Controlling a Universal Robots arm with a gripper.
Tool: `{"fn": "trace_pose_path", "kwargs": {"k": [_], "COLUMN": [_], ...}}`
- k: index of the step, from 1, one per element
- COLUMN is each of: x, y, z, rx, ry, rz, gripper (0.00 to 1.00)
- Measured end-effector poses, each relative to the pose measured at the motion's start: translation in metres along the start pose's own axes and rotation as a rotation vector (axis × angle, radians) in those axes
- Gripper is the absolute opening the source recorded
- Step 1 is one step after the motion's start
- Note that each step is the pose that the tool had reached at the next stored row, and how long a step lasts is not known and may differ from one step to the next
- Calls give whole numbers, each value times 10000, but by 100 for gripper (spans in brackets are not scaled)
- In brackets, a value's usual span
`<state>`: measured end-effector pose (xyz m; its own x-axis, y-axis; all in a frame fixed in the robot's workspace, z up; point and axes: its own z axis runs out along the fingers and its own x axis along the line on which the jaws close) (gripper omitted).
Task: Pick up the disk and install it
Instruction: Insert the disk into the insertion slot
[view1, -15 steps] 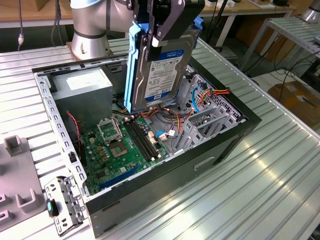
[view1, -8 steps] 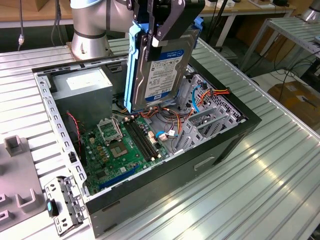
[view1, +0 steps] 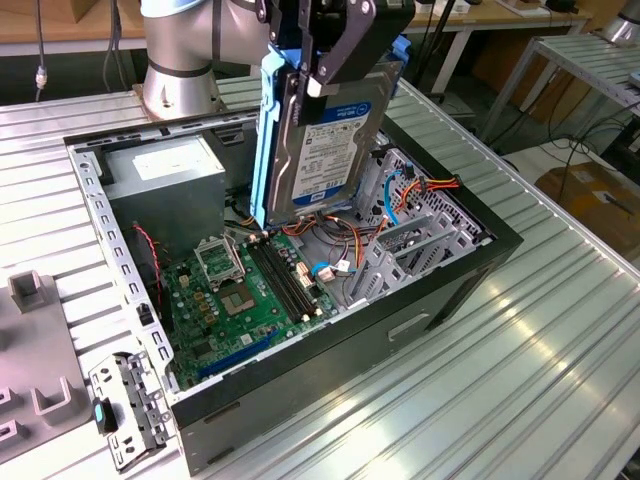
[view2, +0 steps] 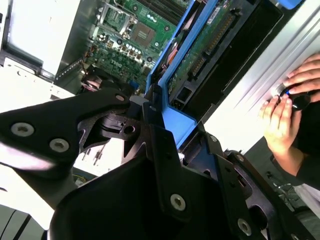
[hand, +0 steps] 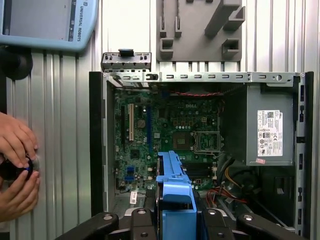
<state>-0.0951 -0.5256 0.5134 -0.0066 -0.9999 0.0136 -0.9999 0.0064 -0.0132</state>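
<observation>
- The robot's black metal gripper is squeezed tight on the flat silver disk with a white-and-blue label and blue plastic side rails. One finger presses on the label side, and the other is behind the disk.
- The disk hangs upright in the air, just above the open computer box. It touches nothing but the gripper. In the first wrist view its blue rail pokes out between the black fingers.
- Right under the disk sit loose orange, red and blue wires. To do this step well, I think the disk should stay clear of them so nothing snags.
- Beside the wires is a grey metal cage. This looks like the place for the disk, so lining the rails up straight with it matters most. A tilted disk could jam.
- Further down lies the green circuit board on the floor of the black metal computer box. A slow, gentle move would keep the board from getting bumped.
- At the back of the box is a big grey power box with a white sticker.
- Out on the ribbed silver table, a person's hands hold a small dark thing, well away from the disk.
</observation>
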Motion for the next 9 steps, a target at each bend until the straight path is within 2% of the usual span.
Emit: {"fn": "trace_pose_path", "kwargs": {"k": [2, 4, 9], "x": [67, 92, 94], "y": [-2, -25, -247], "z": [4, 11, 37], "rx": [0, 0, -1], "ry": [0, -1, 1], "rz": [0, 0, 3], "gripper": [37, 37, 37]}}
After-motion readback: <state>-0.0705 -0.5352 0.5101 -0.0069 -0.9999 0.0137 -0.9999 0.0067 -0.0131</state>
